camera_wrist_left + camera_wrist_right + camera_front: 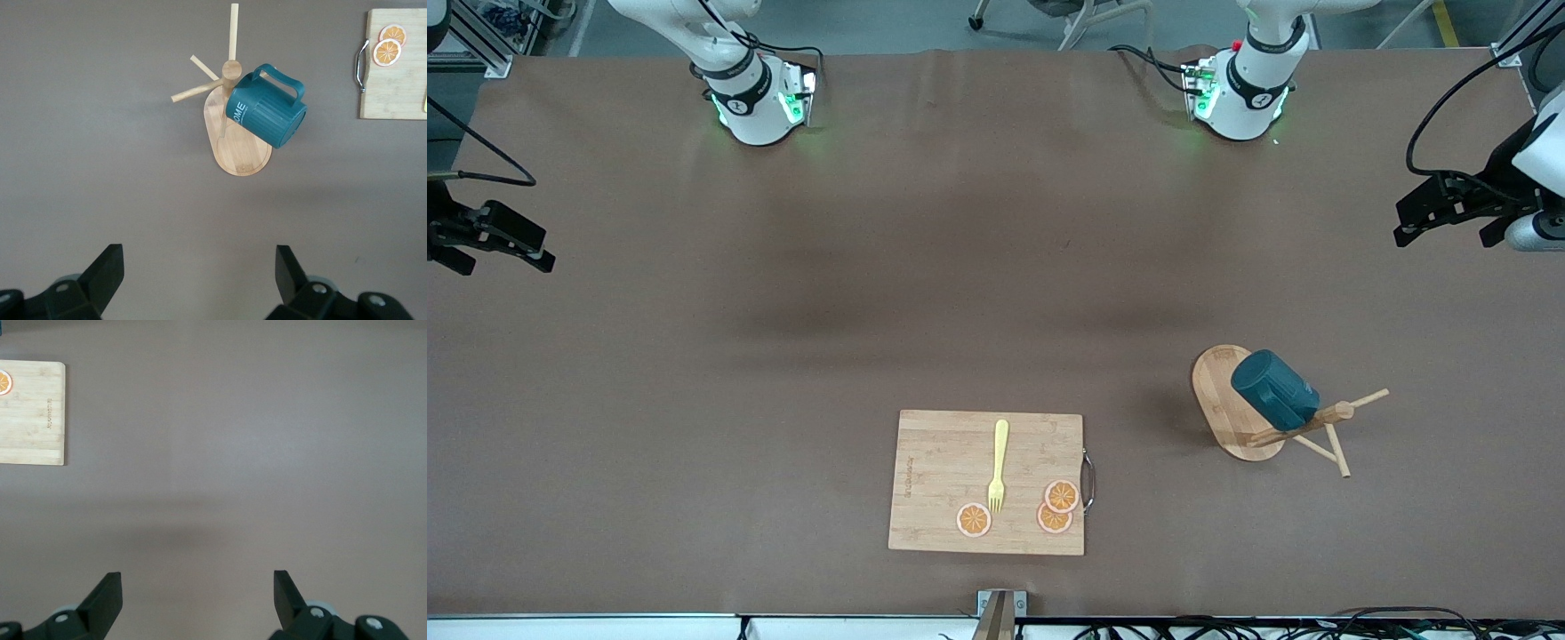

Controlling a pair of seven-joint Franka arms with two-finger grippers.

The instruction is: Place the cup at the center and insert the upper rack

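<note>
Front view: the upper rack [1238, 404] stands on the brown worktop [783, 356], toward the left arm's end. The cup [1274, 389] hangs tilted on the rack's pegs, over its oval base. A cutting board [987, 482] lies beside the rack, toward the right arm's end and slightly nearer the front camera; it carries a yellow fork [998, 466] and three orange slices [1054, 508]. The left claw [1440, 212] hovers over the worktop's edge at the left arm's end, and the right claw [494, 238] waits over the edge at the right arm's end.

Left wrist view: the left claw [199, 273] is spread wide, holding nothing, with rack [237, 143] and cup [267, 113] between its fingers' lines.

Right wrist view: the right claw [197, 593] is also spread wide and empty, over bare worktop, the board's corner [33, 413] showing.
</note>
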